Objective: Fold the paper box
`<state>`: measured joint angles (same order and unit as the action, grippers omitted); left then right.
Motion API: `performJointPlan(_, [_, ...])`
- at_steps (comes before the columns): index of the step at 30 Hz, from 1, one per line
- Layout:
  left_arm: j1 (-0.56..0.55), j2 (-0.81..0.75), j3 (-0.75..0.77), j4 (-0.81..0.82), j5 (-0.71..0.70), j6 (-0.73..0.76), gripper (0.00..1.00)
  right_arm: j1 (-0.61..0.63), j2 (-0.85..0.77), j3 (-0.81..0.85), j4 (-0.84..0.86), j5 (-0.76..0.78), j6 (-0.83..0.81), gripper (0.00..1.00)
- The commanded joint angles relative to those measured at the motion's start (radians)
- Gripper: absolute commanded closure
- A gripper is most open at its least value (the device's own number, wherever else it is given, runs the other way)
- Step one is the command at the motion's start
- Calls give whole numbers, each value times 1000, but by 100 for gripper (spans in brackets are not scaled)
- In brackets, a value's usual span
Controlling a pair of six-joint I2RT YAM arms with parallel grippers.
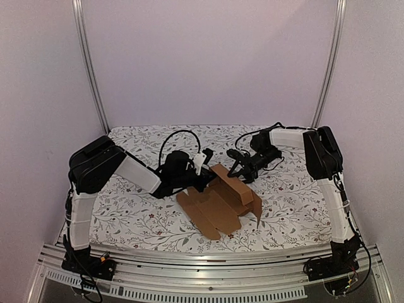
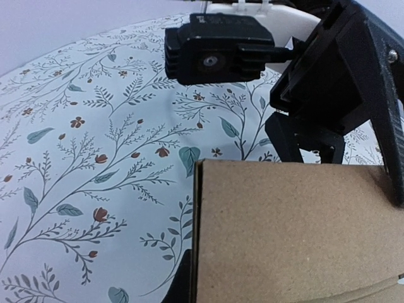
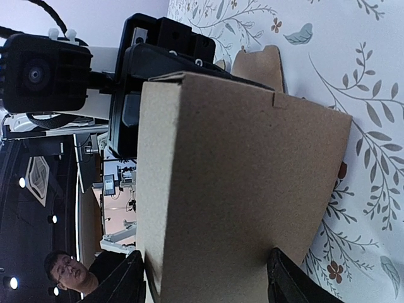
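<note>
Brown cardboard: I am pinching a raised panel of the paper box in my left gripper, arm stretching low. My right gripper, opposite, is straddling it with fingers spread, floral tablecloth beneath.

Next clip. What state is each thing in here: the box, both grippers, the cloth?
box: partly folded, some panels raised, others lying flat.
left gripper: jaws shut, apparently pinching a raised box panel.
right gripper: jaws open, astride a raised panel.
cloth: spread flat under the box.
</note>
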<state>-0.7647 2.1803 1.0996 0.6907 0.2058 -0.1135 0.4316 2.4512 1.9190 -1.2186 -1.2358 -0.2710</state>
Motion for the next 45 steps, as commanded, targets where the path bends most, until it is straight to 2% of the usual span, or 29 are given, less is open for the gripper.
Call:
performJointPlan(1, [-18, 14, 20, 0, -3, -28, 100, 21, 25, -17, 14, -64, 1, 36])
performJointPlan(4, [-22, -8, -6, -12, -74, -91, 100, 23, 17, -32, 16, -99, 2, 36])
performJointPlan(8, [-66, -70, -54, -57, -360, -226, 100, 48, -21, -82, 84, -167, 47, 35])
performJointPlan(10, [-102, -88, -56, -129, -543, -310, 100, 73, -45, -118, 140, -207, 94, 35])
performJointPlan(13, [-144, -96, -36, -177, -639, -301, 95, 93, -51, -118, 163, -282, 143, 35])
performJointPlan(15, [-147, -115, -10, -261, -620, -294, 95, 87, -48, -105, 161, -283, 156, 35])
performJointPlan(21, [-145, -286, -148, -320, -332, -271, 92, 24, -83, -128, 126, -206, 120, 35])
performJointPlan(25, [-145, -364, -166, -521, -194, -241, 93, 10, -104, -116, -2, -119, -16, 34])
performJointPlan(29, [-153, -383, -136, -685, -196, -205, 93, 21, -110, -115, -84, -114, -125, 34])
performJointPlan(34, [-156, -345, -159, -599, -352, -158, 83, 56, -105, -124, -147, -109, -227, 33])
performJointPlan(39, [-160, -309, -177, -455, -357, -92, 75, 62, -112, -123, -153, -112, -233, 33])
performJointPlan(42, [-164, -287, -174, -423, -368, -102, 74, 62, -121, -125, -162, -111, -235, 33])
performJointPlan(45, [-172, -286, -221, -295, -380, -80, 72, 61, -117, -128, -174, -126, -246, 33])
